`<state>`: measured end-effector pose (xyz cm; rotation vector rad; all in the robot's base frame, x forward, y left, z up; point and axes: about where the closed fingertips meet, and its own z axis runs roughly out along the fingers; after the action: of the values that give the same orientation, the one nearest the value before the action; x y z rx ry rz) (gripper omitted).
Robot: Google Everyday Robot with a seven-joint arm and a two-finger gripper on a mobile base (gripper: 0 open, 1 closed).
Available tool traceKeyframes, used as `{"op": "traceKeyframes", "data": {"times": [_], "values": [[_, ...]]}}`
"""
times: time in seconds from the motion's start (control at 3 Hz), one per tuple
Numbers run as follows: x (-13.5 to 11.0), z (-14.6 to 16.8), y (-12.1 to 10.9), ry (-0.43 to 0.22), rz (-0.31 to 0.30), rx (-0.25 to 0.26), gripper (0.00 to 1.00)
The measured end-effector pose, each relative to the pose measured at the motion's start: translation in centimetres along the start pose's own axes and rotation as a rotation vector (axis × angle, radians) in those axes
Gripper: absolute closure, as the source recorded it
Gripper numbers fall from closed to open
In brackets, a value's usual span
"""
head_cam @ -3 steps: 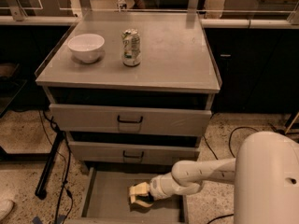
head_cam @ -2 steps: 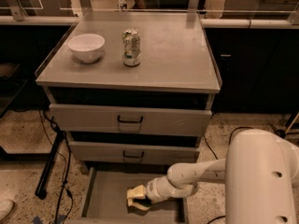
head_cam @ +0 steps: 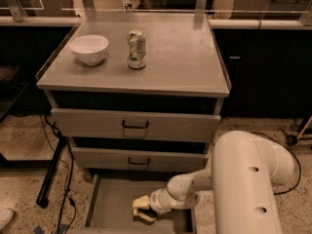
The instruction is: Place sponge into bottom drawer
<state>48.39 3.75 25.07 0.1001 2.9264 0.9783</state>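
Observation:
The bottom drawer is pulled out at the foot of the grey cabinet, its flat grey floor showing. My gripper reaches from the right into the drawer and hangs low over the floor near its middle. Its pale fingers are closed on the sponge, which shows only as a small dark and yellowish patch between them. The rest of the sponge is hidden by the fingers.
A white bowl and a drink can stand on the cabinet top. The two upper drawers with black handles are shut. My arm's large white housing fills the lower right. A black stand leg and cables lie at the left.
My gripper has moved a little left and lower inside the bottom drawer, still holding the sponge. The arm's housing looms larger at the lower right.

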Motion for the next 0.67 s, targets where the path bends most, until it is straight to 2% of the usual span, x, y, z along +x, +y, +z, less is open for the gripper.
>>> {"op": "traceKeyframes", "data": {"times": [0.33,0.67], "values": [[-0.54,1.35,-0.93,-0.009,0.040,-0.001,1.00],[-0.69,1.61,-1.05,-0.010,0.046,-0.003,1.00]]}}
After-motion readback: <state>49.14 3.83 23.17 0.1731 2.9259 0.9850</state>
